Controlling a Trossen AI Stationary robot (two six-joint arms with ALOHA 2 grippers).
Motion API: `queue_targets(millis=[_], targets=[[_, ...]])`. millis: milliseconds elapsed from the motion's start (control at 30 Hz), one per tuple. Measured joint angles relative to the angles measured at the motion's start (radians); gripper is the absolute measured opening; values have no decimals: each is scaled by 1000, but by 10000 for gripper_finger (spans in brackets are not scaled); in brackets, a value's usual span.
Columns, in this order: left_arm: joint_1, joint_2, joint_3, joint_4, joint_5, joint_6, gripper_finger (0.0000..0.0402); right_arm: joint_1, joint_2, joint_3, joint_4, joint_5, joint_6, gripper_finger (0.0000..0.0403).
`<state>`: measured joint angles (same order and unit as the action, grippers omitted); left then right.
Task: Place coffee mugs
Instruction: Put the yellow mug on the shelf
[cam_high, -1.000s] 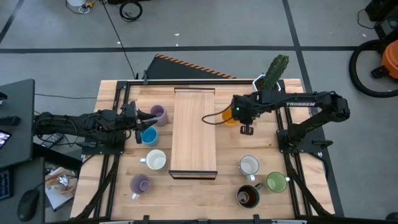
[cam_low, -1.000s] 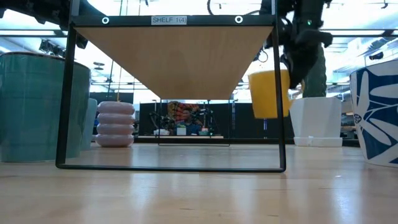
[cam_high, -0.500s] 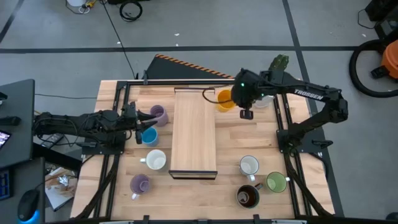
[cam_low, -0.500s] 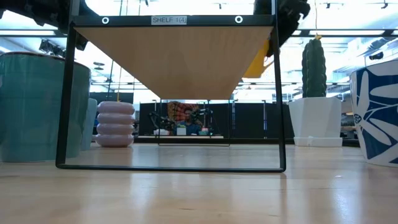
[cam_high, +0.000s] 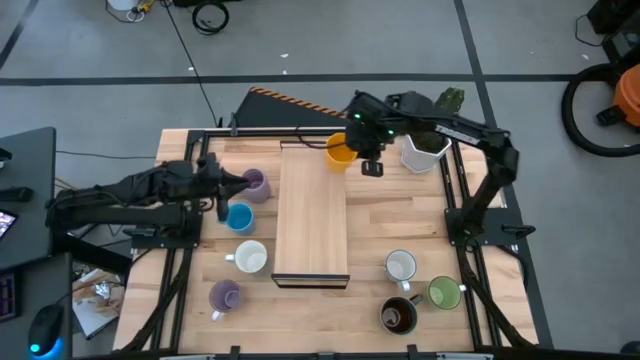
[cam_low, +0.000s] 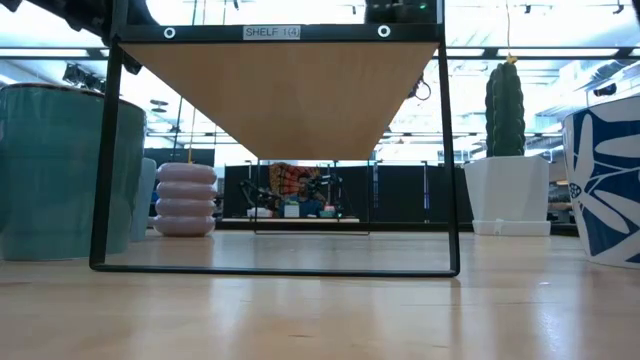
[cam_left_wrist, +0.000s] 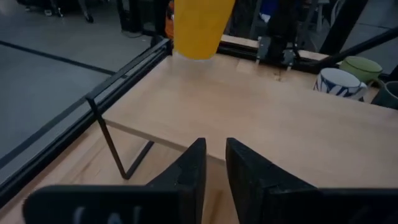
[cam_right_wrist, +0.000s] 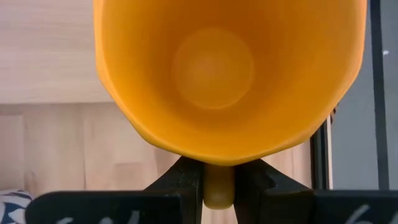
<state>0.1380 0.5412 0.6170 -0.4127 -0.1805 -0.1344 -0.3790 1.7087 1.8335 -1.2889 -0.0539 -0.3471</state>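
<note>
The right claw (cam_high: 362, 150) is clamped on the handle of the orange mug (cam_high: 340, 152) — the right wrist view shows both fingers pinching that handle, with the mug's open mouth facing the camera. From above, the mug hangs over the far right corner of the wooden shelf (cam_high: 312, 215), around 12 o'clock from the middle of the tabletop (cam_high: 400, 215). In the left wrist view the orange mug shows above the far edge of the shelf top; whether it touches the board can't be told.

The left claw (cam_left_wrist: 212, 163) sits at about 9 o'clock, just left of the shelf, pointing across it. Its fingers are nearly together with only a thin gap and nothing between them — closed on air.

The other mugs are on the tabletop. Left of the shelf: a lilac mug (cam_high: 254, 184) right by the left claw, the blue mug (cam_high: 239, 218) just below it, a white mug (cam_high: 249, 257) nearer the front, and a second lilac mug (cam_high: 224, 295) at about 7 o'clock. Right of the shelf, around 4 to 5 o'clock: another white mug (cam_high: 400, 266), the green mug (cam_high: 444, 293) and the dark brown mug (cam_high: 399, 315), bunched close together.

The cactus pot (cam_high: 424, 150) stands at about 1 o'clock, just right of the right claw.
</note>
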Motion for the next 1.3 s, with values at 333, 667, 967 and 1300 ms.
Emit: queue_targets(millis=[333,667,967,1300], targets=[[29,15,0,-29,28,-11,61,-4,116,99,-34,-43,-46,63],[29,15,0,-34,29,-11,61,-45,122,100,-9,-77,-38,63],[29,15,0,-35,29,-11,61,-61,123,99,23,-110,-55,63],[29,15,0,-35,29,-12,61,-77,123,99,24,-127,-40,63]])
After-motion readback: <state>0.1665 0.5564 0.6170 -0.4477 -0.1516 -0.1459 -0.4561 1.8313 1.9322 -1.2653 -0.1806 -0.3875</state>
